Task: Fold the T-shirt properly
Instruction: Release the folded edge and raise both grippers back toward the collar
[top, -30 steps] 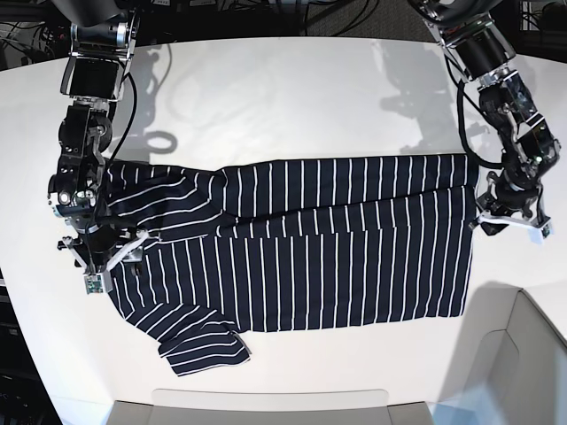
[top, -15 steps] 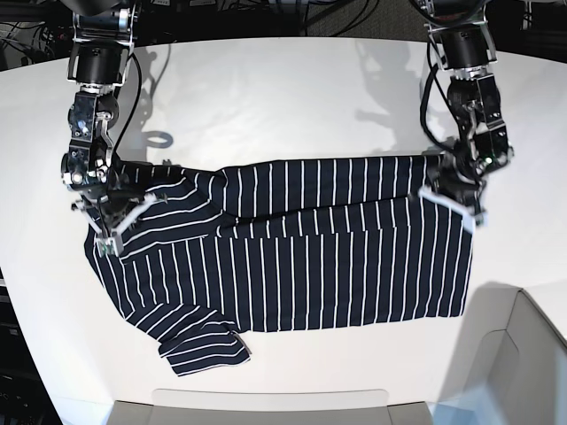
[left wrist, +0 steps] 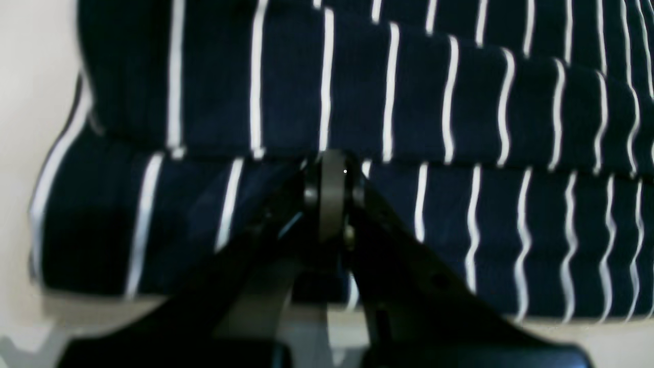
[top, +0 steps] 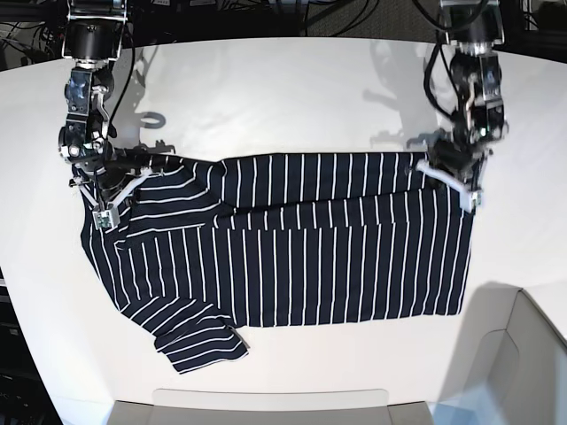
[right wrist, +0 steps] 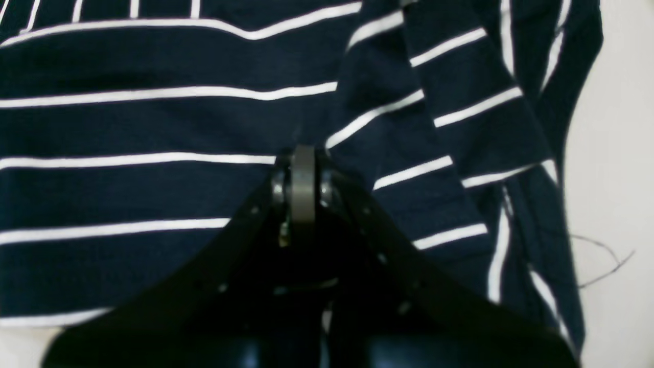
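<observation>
Your left gripper (left wrist: 333, 168) has its jaws pressed together, and in the left wrist view the tips sit right at a fold line of the striped T-shirt (left wrist: 460, 117). They seem to pinch the cloth there, but the tips are blurred, so you cannot be fully sure how much fabric is between them. Your right gripper (right wrist: 302, 163) is also closed tight. Its tips rest on the cloth near the place where a sleeve panel with slanted stripes overlaps the body.

In the base view, the left gripper (top: 454, 173) is at the upper right corner of the shirt, and the right gripper (top: 108, 199) is at the upper left, near the sleeve. The T-shirt (top: 301, 257) lies across the middle of the white table (top: 283, 97). Its upper part is folded over in a band, and one sleeve sticks out at the lower left. A loose thread (right wrist: 603, 260) lies on the table beside the cloth in the right wrist view.
</observation>
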You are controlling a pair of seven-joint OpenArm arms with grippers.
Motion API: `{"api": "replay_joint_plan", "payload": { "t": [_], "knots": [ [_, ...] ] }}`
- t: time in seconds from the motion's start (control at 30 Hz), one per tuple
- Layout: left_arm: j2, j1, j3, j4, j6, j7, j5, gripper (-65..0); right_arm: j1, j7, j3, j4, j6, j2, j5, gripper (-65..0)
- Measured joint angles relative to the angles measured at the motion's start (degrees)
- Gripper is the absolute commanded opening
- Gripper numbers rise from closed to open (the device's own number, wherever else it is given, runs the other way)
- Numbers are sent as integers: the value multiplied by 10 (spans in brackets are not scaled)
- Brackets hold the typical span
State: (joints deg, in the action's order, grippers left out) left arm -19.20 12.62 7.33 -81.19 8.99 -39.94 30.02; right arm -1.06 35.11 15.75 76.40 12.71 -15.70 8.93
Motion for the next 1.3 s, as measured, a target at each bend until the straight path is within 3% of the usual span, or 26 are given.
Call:
{"api": "replay_joint_plan", "payload": {
  "t": [0.1, 0.23, 0.3, 0.47, 0.73, 0.87, 1.17, 1.23, 1.3],
  "knots": [
    [-5, 54, 0, -29, 3, 21, 4, -650, -29, -1, 1, 29, 0, -3, -2, -650],
    [-7, 88, 0, -42, 2, 40, 6, -650, -68, 5, 5, 70, 79, -5, -13, -650],
    [-7, 97, 0, -42, 12, 46, 5, -650, -83, 3, 7, 80, 98, -6, -8, -650],
    [-10, 141, 9, -45, 86, 73, 21, -650, -114, -24, 8, 87, 100, -7, 3, -650],
    [-13, 190, 10, -50, 103, 111, 39, -650, -138, -35, 7, 90, 113, -39, 23, -650],
    [-24, 228, 10, -51, 111, 163, 43, -650, -147, -35, 6, 90, 119, -64, 29, -650],
    [-32, 289, 16, -52, 121, 223, 49, -650, -168, -36, 34, 91, 122, -77, 31, -650],
    [-27, 302, 42, -55, 134, 216, 50, -650, -169, -35, 38, 91, 125, -77, 31, -650],
    [-24, 316, 68, -94, 127, 125, 51, -650, -174, -35, 54, 93, 129, -72, 31, -650]
  ]
}}
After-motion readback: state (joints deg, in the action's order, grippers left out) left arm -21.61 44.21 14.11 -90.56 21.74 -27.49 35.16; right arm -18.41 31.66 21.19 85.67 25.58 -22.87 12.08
